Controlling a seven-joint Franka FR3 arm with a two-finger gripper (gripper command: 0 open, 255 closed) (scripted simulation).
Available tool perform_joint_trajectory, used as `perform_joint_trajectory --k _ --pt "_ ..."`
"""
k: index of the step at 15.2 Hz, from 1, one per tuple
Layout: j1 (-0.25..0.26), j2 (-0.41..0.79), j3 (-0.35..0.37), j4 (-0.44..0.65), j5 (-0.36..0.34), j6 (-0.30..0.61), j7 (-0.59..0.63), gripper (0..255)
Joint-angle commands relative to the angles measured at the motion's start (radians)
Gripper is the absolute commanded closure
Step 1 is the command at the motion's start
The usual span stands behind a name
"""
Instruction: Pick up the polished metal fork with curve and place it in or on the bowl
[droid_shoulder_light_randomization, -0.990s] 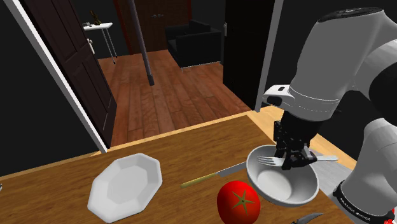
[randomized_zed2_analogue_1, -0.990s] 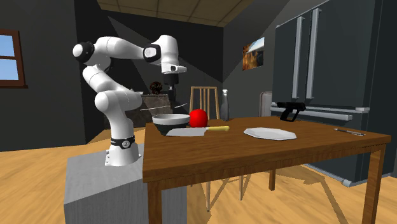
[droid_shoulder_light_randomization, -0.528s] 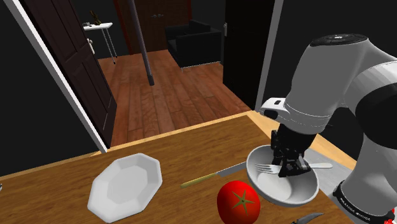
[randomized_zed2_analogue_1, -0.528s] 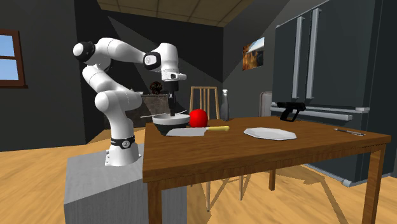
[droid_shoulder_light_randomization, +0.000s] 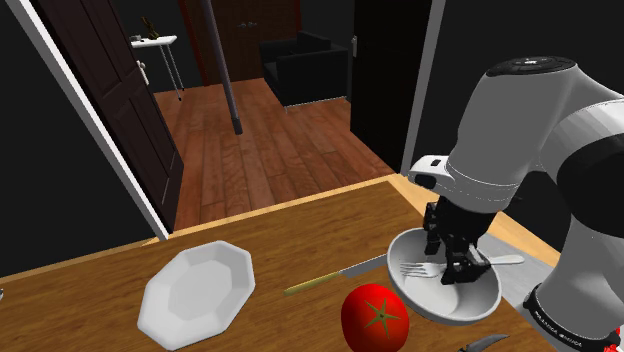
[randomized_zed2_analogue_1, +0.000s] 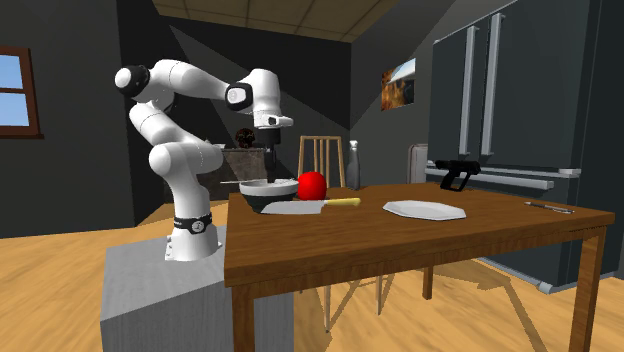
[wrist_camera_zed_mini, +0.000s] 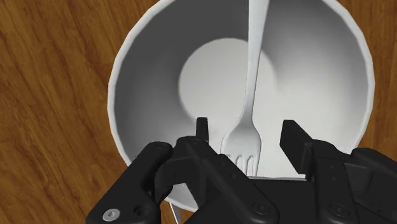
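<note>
One hand (wrist_camera_zed_mini: 247, 127) has opened, leaving the fork (wrist_camera_zed_mini: 252, 76) lying in the bowl (wrist_camera_zed_mini: 145, 76).

In my feed the fork (wrist_camera_zed_mini: 250, 95) is pale silvery white, the bowl (wrist_camera_zed_mini: 122, 83) plain white shading to grey, and the tool (wrist_camera_zed_mini: 247, 127) solid black. The worktop (droid_shoulder_light_randomization: 300, 232) reads warm brown with darker wood grain. The tomato (droid_shoulder_light_randomization: 375, 316) is glossy red with a green star-shaped calyx, the plate (droid_shoulder_light_randomization: 195, 292) plain white, the knife (droid_shoulder_light_randomization: 330, 278) olive-yellow at its handle.

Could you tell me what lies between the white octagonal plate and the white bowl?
In the shoulder view, a yellow-handled, grey-bladed knife lies on the table between them.
</note>
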Motion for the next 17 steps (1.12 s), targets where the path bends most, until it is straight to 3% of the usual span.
perform_joint_trajectory --k 1,5,9,17 --pt "0.000 0.000 0.000 0.000 0.000 0.000 0.000 0" --pt "0.000 0.000 0.000 0.000 0.000 0.000 0.000 0" --pt "-0.015 -0.022 -0.030 0.115 -0.032 -0.137 0.003 0" --pt "-0.014 -0.022 -0.031 0.115 -0.032 -0.137 0.004 0"
